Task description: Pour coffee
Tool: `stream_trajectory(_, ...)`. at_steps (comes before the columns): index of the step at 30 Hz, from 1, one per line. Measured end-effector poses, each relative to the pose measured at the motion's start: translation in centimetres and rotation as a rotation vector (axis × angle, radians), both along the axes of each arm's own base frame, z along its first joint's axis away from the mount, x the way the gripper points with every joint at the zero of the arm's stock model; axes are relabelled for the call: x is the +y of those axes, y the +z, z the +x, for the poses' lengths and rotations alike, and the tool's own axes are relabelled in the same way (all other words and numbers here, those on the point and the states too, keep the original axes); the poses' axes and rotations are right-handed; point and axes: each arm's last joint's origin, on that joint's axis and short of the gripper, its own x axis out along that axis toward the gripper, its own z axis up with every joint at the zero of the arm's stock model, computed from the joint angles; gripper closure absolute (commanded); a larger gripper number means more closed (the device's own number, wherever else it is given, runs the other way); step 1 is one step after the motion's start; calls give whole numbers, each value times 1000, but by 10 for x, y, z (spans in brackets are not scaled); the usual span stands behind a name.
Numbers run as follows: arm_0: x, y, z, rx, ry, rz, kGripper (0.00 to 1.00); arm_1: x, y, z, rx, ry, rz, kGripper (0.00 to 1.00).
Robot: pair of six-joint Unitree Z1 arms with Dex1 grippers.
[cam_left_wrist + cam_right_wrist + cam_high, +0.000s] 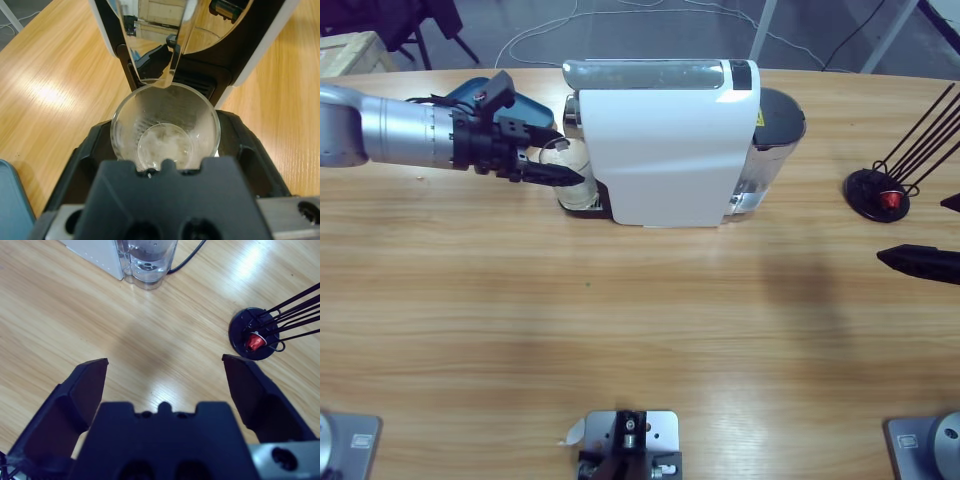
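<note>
Gripping one clear cup (165,135) under one coffee machine (665,150), left end effector (555,160), right end effector (162,375) wide, apparently one red capsule (255,342).

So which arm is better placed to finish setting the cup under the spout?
Left. Its tool already grips the cup beneath the coffee machine spout; the right tool hangs open over bare table.

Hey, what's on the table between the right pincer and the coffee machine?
Nothing: in the right wrist view only bare wooden table lies between the right pincer and the coffee machine. The capsule stand sits off to the side.
</note>
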Motion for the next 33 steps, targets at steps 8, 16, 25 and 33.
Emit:
stream_trajectory(8,23,1,5,0,73,-7,1000,-2,2,-2,-10,0,8,13)
stream_trajectory(16,63,46,26,-91,477,-15,1000,-2,2,-2,-10,0,8,18)
stream_trajectory(25,91,44,84,-84,867,-15,1000,-1,3,0,-31,-5,18,18)
stream_trajectory(33,89,2,105,-4,882,41,1000,-1,3,0,-31,-5,18,14)
